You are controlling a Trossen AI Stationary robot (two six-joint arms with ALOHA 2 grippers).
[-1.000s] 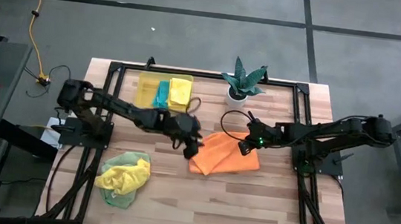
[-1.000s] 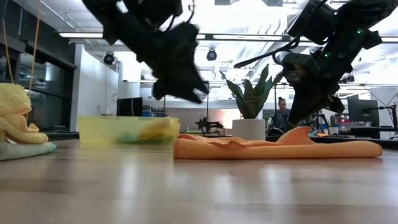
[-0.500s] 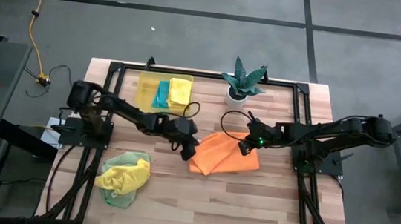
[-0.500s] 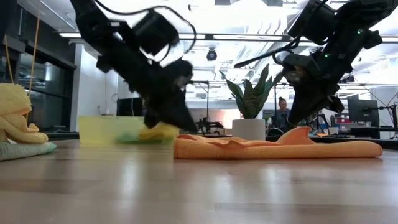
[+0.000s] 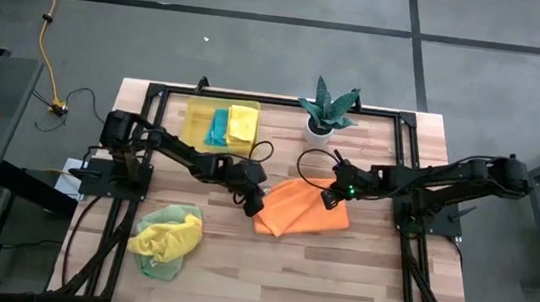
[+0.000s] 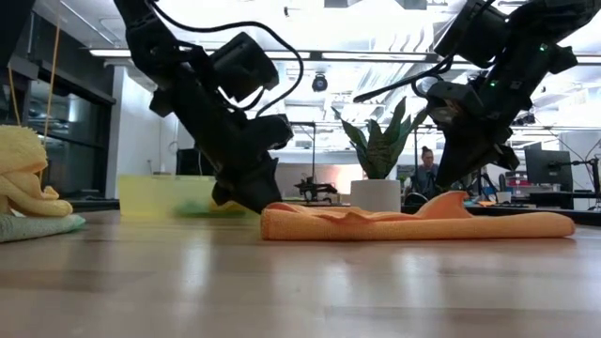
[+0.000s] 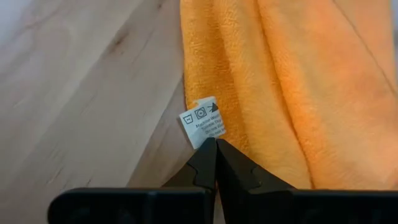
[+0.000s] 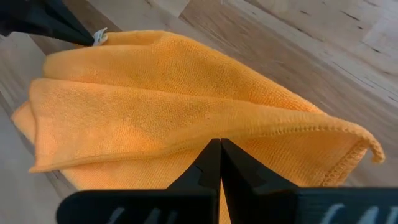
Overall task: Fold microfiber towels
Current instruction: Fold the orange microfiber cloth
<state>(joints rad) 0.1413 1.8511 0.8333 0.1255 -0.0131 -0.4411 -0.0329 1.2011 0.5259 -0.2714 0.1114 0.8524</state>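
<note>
An orange towel [image 5: 302, 208] lies folded and a bit rumpled in the middle of the wooden counter [image 5: 357, 281]. Both arms reach in to it, one from each side.

The left pincer [image 5: 253, 206] is down at the towel's left edge. Its two dark tips are pressed tight together. In the left wrist view, the left pincer [image 7: 216, 144] pinches the little white tag [image 7: 204, 121] that sticks out from the edge of the towel [image 7: 292, 81]. In the low view, this pincer [image 6: 255, 202] sits right at the end of the towel [image 6: 413, 223], low by the counter.

The right pincer [image 5: 329, 200] is at the towel's far right corner. It is clenched too, and it hovers above that corner. The corner is lifted a little off the counter, so the cloth makes a small peak there in the low view, under the right pincer [image 6: 454, 188]. In the right wrist view, the right pincer [image 8: 219, 144] hovers over the orange cloth [image 8: 155, 99], and a stitched hem curls up beside it.

A see-through yellow bin [image 5: 197, 123] stands at the back of the counter. Inside it lie a blue towel [image 5: 218, 128] and a yellow towel [image 5: 243, 124], side by side.

Near the front left of the counter is a soft heap. A yellow towel [image 5: 165, 239] is bunched on top of a light green towel [image 5: 160, 260].

A plant [image 5: 328, 105] in a white pot [image 5: 319, 129] stands at the back, well apart from the orange towel.

Far off in the room in the low view, a person [image 6: 426, 169] is behind the counter.
</note>
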